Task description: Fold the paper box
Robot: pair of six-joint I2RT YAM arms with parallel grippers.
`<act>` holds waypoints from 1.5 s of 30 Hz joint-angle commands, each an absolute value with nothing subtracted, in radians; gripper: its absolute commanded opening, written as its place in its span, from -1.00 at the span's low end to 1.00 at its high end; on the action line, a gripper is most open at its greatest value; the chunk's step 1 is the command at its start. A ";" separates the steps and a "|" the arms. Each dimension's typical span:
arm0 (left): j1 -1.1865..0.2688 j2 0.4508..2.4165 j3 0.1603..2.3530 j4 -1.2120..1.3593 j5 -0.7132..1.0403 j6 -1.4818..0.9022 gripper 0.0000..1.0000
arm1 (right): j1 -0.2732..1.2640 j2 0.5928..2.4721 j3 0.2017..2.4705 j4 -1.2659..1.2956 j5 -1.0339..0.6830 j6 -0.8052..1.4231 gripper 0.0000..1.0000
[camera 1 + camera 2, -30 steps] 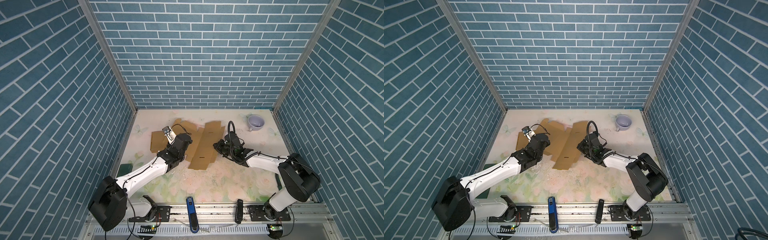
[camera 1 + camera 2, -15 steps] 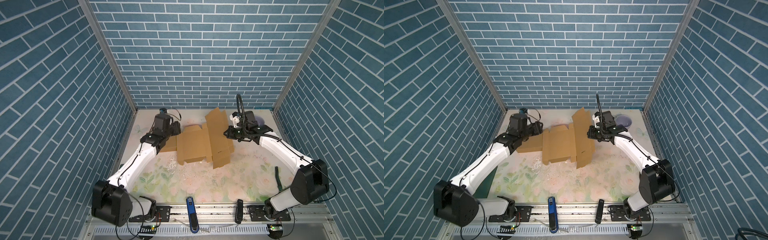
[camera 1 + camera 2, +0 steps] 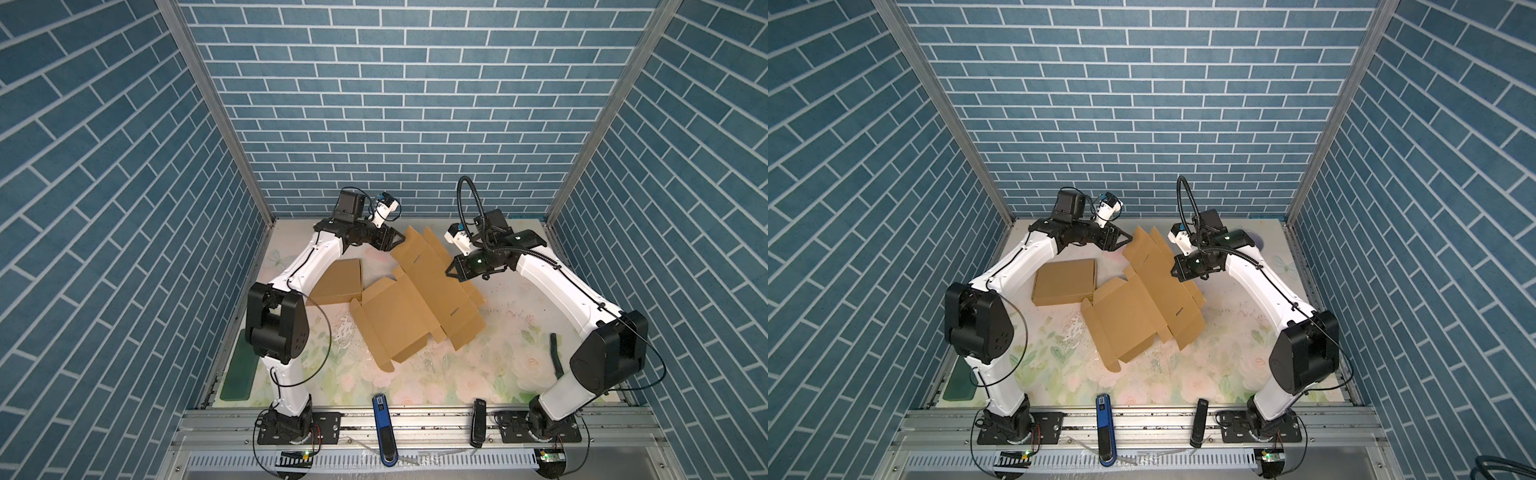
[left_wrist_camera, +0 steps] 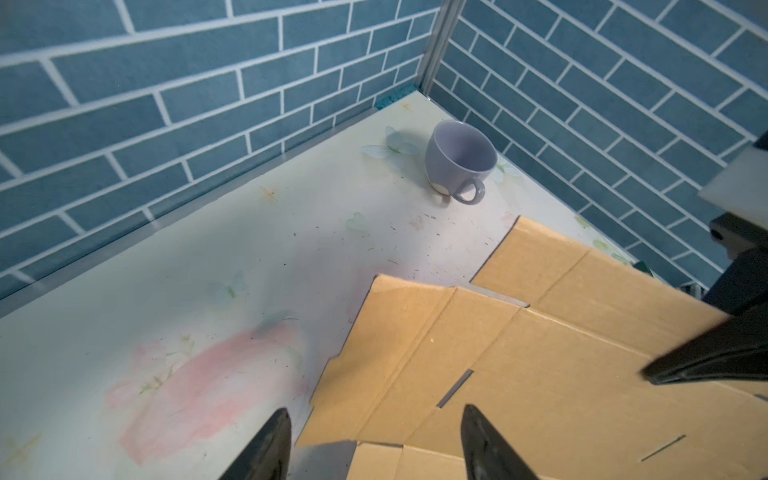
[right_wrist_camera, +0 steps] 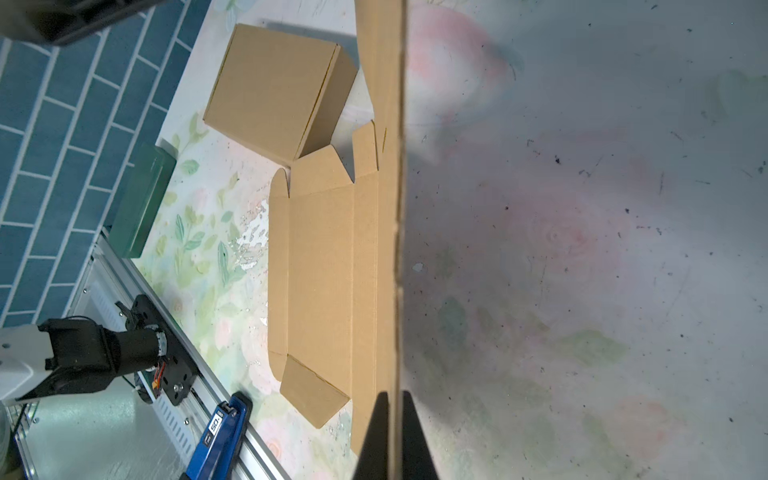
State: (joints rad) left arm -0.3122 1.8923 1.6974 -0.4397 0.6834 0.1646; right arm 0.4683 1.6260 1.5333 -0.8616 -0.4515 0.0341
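On a floral-printed tabletop (image 3: 519, 353), mid-table: unfolded brown cardboard box blank (image 3: 399, 316), creased, slotted and tabbed, left part lying flat, the part toward the right arm raised at a tilt. Clamped tight on that raised part's edge: black right gripper (image 5: 395, 409). Spread apart, gripping nothing, just beside the blank's far corner: black left gripper (image 4: 372, 411).

Raised paper box (image 3: 432, 286) blocks passage between left tool (image 3: 398, 244) and right tool (image 3: 449, 274). Behind left tool, folded box (image 3: 338, 282) obstructs; ahead, raised box stands before mug (image 4: 459, 158).
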 commanded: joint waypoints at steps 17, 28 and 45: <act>-0.308 2.083 1.876 -0.562 0.931 0.300 0.01 | 0.463 1.648 1.643 -0.946 -0.449 -0.199 -1.00; -0.308 2.071 1.807 -0.463 0.952 0.236 -0.72 | 0.463 1.661 1.659 -0.924 -0.427 -0.198 -1.00; -0.311 1.913 1.302 0.306 0.733 -0.251 -1.00 | 0.488 1.722 1.643 -0.859 -0.185 -0.176 -0.81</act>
State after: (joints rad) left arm -0.3099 1.9667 1.3472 0.0765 0.7990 -0.1204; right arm 0.4717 1.6978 1.6115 -0.8703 -0.2371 -0.1371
